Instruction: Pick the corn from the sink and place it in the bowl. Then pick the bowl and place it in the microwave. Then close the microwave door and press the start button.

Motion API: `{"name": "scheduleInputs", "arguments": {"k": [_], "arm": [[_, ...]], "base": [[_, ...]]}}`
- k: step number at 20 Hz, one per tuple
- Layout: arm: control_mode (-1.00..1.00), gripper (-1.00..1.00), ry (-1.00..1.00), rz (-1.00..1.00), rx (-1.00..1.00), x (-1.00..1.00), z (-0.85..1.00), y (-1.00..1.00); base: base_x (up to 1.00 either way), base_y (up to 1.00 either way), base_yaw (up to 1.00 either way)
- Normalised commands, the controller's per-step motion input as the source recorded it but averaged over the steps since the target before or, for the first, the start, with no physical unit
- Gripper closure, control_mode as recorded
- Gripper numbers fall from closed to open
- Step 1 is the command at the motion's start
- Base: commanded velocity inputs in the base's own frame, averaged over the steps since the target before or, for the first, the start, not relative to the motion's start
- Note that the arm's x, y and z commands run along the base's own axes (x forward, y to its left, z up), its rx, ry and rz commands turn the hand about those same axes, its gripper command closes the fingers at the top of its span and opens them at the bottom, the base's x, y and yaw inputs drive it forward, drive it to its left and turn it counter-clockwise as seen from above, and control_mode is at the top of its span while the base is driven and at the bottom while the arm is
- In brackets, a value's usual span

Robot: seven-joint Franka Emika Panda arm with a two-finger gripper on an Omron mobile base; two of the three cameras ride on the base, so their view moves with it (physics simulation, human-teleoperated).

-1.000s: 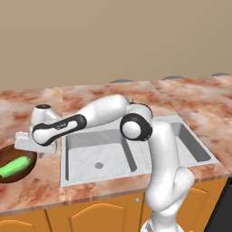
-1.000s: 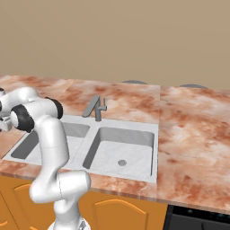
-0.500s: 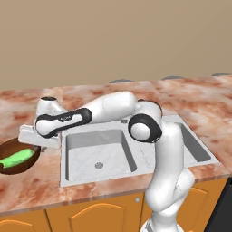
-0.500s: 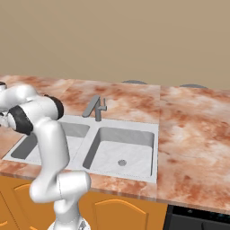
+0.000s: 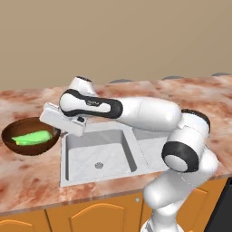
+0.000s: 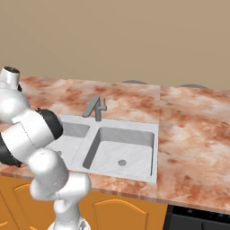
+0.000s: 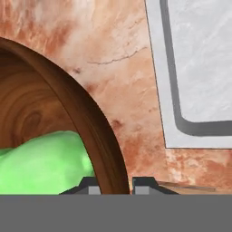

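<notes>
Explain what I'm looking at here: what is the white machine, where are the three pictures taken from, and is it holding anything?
The white machine is a jointed robot arm in a rendered kitchen. Two cameras ride behind it, left and right, looking down over a reddish marble counter and a grey steel double sink. The third camera sits on the hand itself, looking along its two small dark fingers. Left of the sink stands a round dark brown wooden bowl with the bright green corn lying inside. In the hand view the fingers sit either side of the bowl's rim, closed on it, so the arm is gripping the bowl.
</notes>
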Motion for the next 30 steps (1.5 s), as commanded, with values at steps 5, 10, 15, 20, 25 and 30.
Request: {"name": "scheduleInputs", "arguments": {"k": [5, 10, 15, 20, 25, 30], "arm": [[-1.0, 1.0, 0.0, -0.01, 0.02, -0.54, 1.0, -0.99], [-1.0, 1.0, 0.0, 0.0, 0.0, -0.43, 1.0, -0.86], [-1.0, 1.0, 0.0, -0.06, 0.0, -0.25, 0.97, -0.77], [-1.0, 1.0, 0.0, -0.21, 0.0, -0.2, 0.8, -0.59], [-1.0, 1.0, -0.02, -0.16, 0.0, -0.44, 0.55, -0.62], [-1.0, 1.0, 0.0, 0.0, 0.0, -0.54, 0.02, -0.6]], "base": [[0.0, 0.0, 0.0], [0.0, 0.0, 0.0], [0.0, 0.0, 0.0], [0.0, 0.0, 0.0], [0.0, 0.0, 0.0], [0.0, 0.0, 0.0]]}}
